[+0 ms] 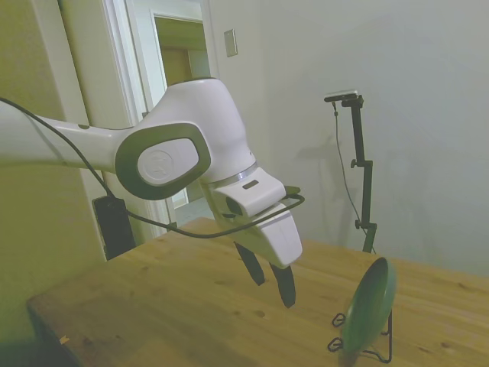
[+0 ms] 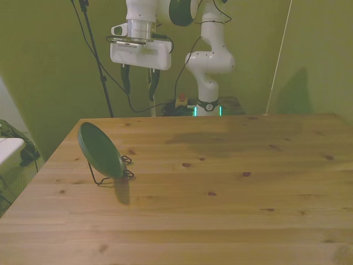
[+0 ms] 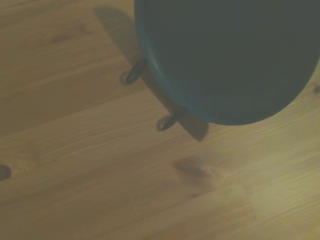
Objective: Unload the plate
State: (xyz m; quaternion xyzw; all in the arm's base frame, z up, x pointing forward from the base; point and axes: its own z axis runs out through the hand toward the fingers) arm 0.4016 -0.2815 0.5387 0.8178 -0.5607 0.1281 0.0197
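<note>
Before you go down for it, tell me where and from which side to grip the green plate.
Grip the plate by its upper rim, coming from above. It stands tilted on edge in the wire stand, so the top edge is free while the bottom sits in the wire. The gripper is high above it, jaws open; one jaw would probably go on each face.

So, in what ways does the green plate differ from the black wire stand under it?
The plate is a solid, glossy green disc, while the wire stand is thin, black and open. The plate leans tilted on its edge; the stand sits with its feet on the table. The plate is also much larger than the stand. Neither is touched by the gripper, which hangs open above.
</note>
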